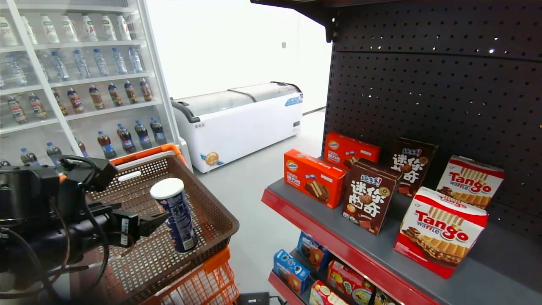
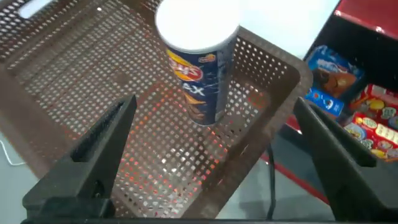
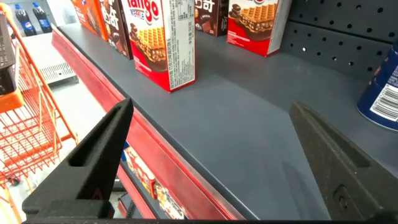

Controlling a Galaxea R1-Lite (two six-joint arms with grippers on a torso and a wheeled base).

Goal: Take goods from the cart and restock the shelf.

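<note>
**Tall can could topple in the basket**

The left pincer [image 2: 214, 107] is spread wide. The dark blue cylindrical crisp can with a white lid [image 1: 175, 216] stands upright just ahead of its tips, near the shelf-side rim of the brown plastic mesh basket [image 1: 211, 199]. An off-centre nudge from one finger would probably tip it. The right pincer [image 3: 211, 106], also wide, hangs over the grey shelf board [image 3: 249, 124].

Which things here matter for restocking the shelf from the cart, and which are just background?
For the job: chips can, standing in the cart basket; grey shelf; open left gripper facing the can.
Just about: chest freezer; drinks cooler; wafer boxes already shelved.
</note>
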